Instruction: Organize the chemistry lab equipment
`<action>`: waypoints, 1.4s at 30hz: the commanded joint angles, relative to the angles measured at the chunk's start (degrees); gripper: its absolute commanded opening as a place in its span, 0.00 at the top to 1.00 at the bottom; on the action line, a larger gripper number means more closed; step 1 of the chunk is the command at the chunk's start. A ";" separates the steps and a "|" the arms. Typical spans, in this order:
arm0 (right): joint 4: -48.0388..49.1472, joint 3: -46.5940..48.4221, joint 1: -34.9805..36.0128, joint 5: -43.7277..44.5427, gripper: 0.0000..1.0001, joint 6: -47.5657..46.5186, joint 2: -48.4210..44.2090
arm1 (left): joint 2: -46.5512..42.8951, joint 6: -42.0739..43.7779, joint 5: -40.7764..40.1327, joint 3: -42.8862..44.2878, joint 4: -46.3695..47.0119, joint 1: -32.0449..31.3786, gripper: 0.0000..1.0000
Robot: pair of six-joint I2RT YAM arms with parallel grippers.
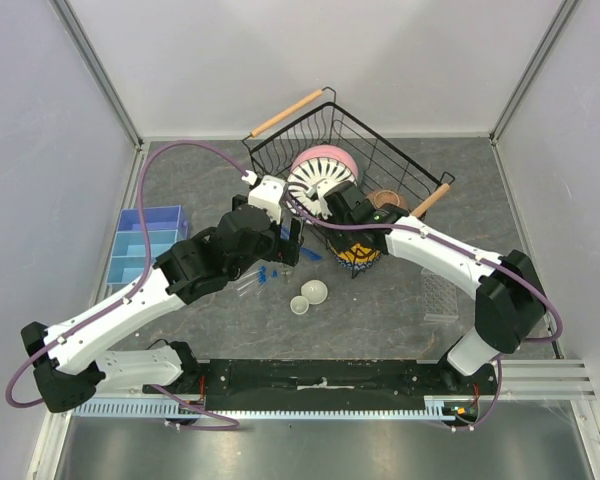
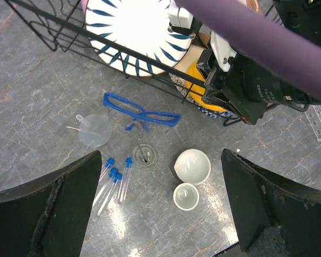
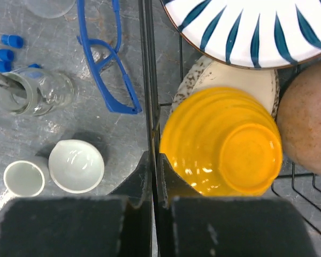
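Overhead shows the clear tube rack (image 1: 440,295) whole beside the right arm (image 1: 450,255); the left wrist view shows blue-capped tubes (image 2: 115,179), safety glasses (image 2: 142,113) and two white dishes (image 2: 192,166) on the desk (image 2: 37,80) beneath the released left claw (image 2: 160,160). The right claw (image 3: 154,176) is clenched on the edge of the black wire basket (image 1: 395,160), a yellow bowl (image 3: 224,144) just behind, and that arm's white lettering (image 2: 267,90) is unreadable.

Both arms wear white link shells with bulky black joint housings. The left arm (image 1: 130,305) is bolted at seven o'clock of the overhead view and the right arm (image 1: 450,258) at five o'clock. A thick purple cable (image 2: 257,37) runs along each, and the left gripper (image 2: 160,155) has matte black wedge-shaped fingers (image 2: 53,209) with rough edges.
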 commanded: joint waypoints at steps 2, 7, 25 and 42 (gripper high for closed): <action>-1.85 -2.00 -4.22 13.59 1.00 9.45 -0.27 | 0.54 -1.93 2.11 0.35 2.09 0.07 0.00; -1.93 -2.89 -8.09 15.88 1.00 10.77 -1.59 | 1.42 -1.93 2.91 0.61 2.01 0.07 0.00; 2.81 -6.31 -24.96 17.03 1.00 19.21 -2.47 | 3.26 -1.85 5.28 1.84 2.18 0.07 0.00; 3.96 -5.79 -29.98 15.18 1.00 17.54 -0.80 | 4.76 -2.55 5.28 1.58 3.41 0.07 0.00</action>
